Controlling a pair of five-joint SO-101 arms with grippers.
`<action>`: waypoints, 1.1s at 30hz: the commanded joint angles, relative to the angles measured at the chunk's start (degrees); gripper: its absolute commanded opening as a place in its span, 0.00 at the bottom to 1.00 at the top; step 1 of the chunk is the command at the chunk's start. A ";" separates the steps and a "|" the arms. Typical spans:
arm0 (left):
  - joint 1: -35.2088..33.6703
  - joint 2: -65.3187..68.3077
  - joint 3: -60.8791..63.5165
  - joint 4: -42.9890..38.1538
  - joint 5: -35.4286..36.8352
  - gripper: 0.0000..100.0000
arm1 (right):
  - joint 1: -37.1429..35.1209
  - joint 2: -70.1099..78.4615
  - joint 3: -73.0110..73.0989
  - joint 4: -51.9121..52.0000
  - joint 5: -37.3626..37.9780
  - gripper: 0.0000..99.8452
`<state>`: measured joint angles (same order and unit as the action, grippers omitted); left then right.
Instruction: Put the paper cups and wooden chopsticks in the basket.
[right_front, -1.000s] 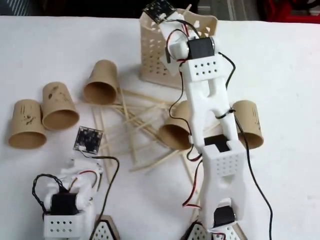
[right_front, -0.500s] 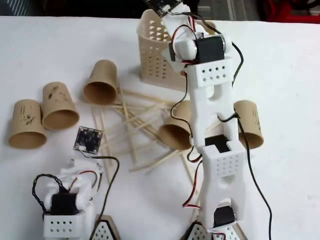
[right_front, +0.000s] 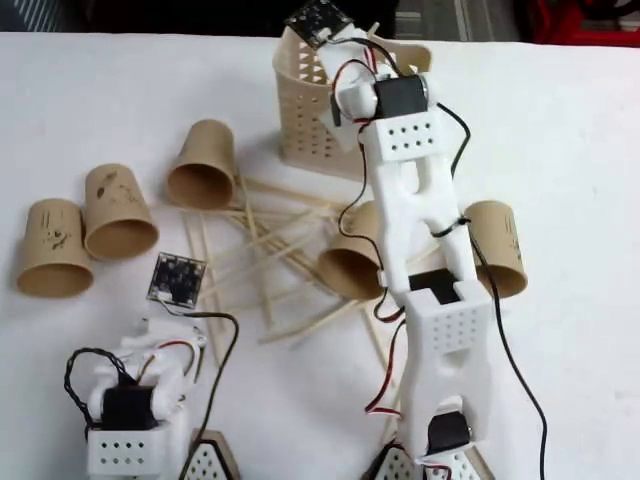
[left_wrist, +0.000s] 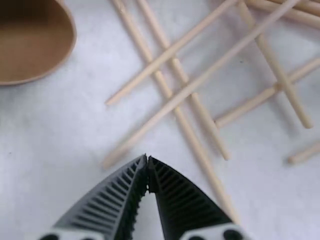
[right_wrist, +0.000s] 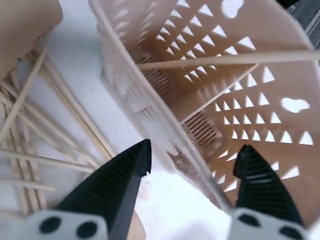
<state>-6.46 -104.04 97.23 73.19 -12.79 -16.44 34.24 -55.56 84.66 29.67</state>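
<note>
The right tool (right_wrist: 195, 150) is spread open with nothing gripped, one jaw set outside and one inside the near wall of the basket (right_wrist: 240, 100). The right arm (right_front: 420, 250) is stretched forward across the tabletop (right_front: 580, 150) to the basket at the far edge. One chopstick (right_wrist: 225, 60) is seen slanting across the inside of the basket. The left tool (left_wrist: 148, 165) is closed on nothing and held low over the tabletop, just beside loose chopsticks (left_wrist: 170, 95). The left arm (right_front: 125, 420) is folded at the near side. Five cups (right_front: 203, 165) are laid on their sides around the chopstick pile. Dark marks on some of the cups cannot be read.
</note>
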 joint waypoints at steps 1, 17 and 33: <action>-0.13 -0.22 -0.26 0.26 -0.26 0.02 | 0.66 -3.38 0.35 -1.10 3.25 0.17; -0.13 -0.22 -0.26 0.26 -0.26 0.02 | -0.48 -4.88 -0.09 7.25 17.76 0.02; -0.04 -0.22 -0.26 0.26 -0.26 0.02 | -0.75 -9.80 0.53 13.76 23.65 0.02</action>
<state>-6.46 -104.04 97.23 73.19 -12.79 -16.88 28.88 -54.77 98.20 52.97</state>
